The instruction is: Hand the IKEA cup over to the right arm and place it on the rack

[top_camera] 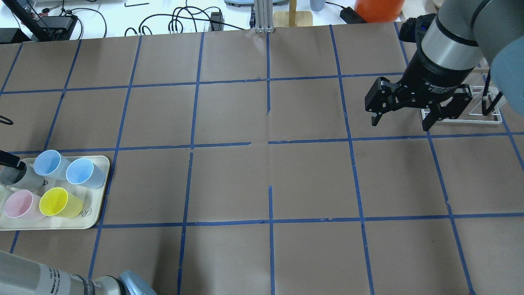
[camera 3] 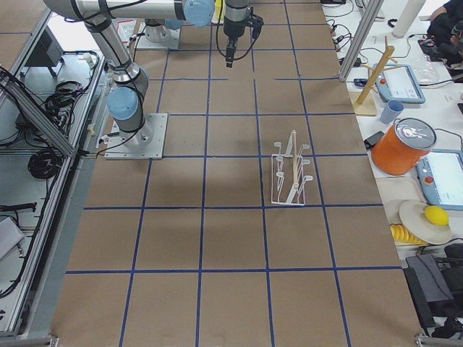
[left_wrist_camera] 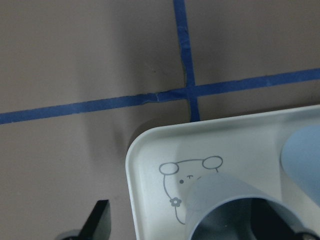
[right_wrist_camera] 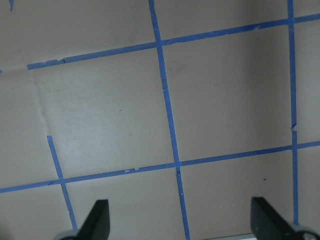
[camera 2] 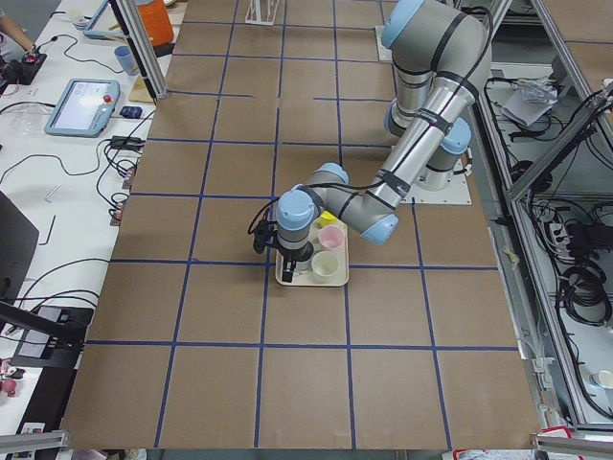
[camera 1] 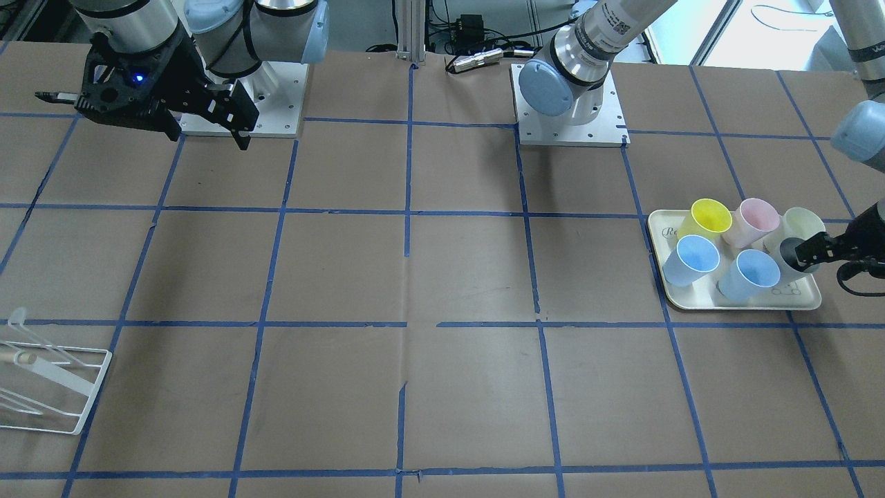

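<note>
Two left gripper point(camera 1: 802, 254) fingers point(left_wrist_camera: 100, 222) stand apart astride the wall of the IKEA cup point(left_wrist_camera: 235, 200): best pinch squarely; right gripper point(top_camera: 400, 123) hangs spread.

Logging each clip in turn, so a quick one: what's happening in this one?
The left hand is down at the tray, open at the IKEA cup, which stands there among coloured cups; no grip yet. The right hand hangs open and empty above the table near the rack, which has no cup on it. The pickup is just beginning; hand-over and racking are not yet done.
</note>
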